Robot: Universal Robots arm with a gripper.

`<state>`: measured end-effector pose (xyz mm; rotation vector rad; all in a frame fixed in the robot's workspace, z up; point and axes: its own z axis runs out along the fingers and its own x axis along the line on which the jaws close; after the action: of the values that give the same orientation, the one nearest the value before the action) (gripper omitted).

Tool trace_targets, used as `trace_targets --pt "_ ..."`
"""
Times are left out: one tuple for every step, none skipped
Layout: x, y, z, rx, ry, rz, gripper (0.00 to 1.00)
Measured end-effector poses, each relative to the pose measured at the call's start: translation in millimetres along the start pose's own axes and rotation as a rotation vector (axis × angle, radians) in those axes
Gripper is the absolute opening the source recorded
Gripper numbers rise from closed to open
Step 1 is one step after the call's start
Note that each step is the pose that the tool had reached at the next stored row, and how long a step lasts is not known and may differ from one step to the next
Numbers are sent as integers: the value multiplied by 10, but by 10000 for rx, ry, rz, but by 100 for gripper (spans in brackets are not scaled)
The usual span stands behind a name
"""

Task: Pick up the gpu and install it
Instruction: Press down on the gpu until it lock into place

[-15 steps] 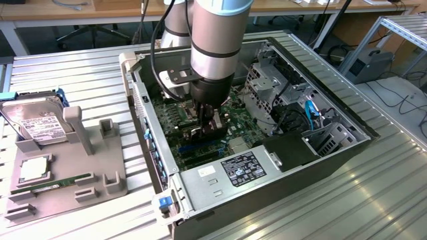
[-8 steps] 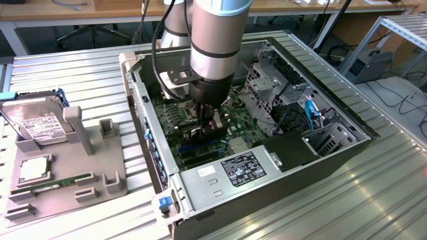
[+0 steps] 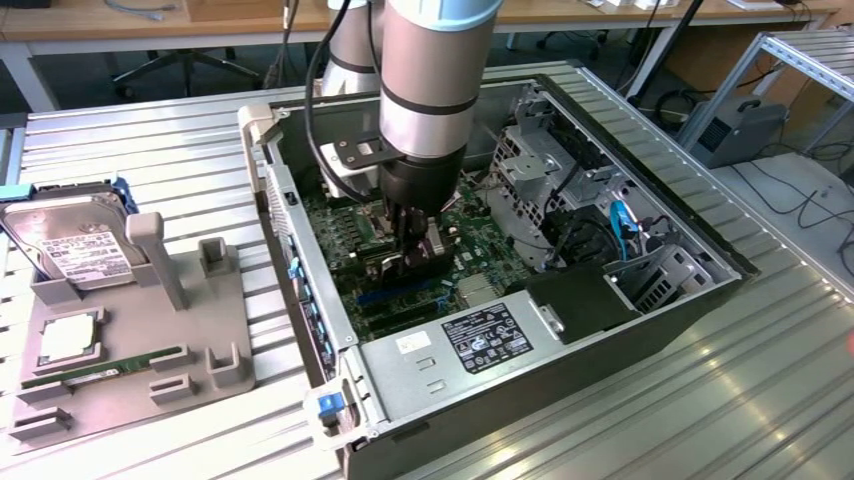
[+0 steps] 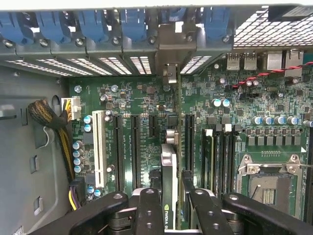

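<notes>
My gripper is clenched on the gpu, a finger on each side of the card, which stands on edge above the motherboard inside the open computer case. Its bracket end points toward the rear slot covers. My fingers hide the card's nearer part, so I cannot tell whether its edge is in an expansion slot yet. In the exterior view my arm covers most of the card. On the exterior view's left, the hard drive rests in the grey holder.
</notes>
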<state>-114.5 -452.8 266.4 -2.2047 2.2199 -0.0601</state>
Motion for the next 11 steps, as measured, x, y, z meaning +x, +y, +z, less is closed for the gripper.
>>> trace_targets --pt "0 0 0 -1 6 -12 26" --pt "-1 0 0 0 8 -13 26" --pt "-3 -1 2 0 8 -14 26" --pt "-3 -1 5 -1 9 -14 26" --pt "-4 -1 9 -1 10 -14 26" --pt "-3 -1 11 -2 11 -13 26" --pt "-3 -1 11 -3 12 -13 26" --pt "-3 -1 12 -3 11 -14 26" --pt "-3 -1 13 -3 10 -14 26" --pt "-3 -1 13 -2 9 -13 26" --pt "-3 -1 13 -2 9 -13 26"
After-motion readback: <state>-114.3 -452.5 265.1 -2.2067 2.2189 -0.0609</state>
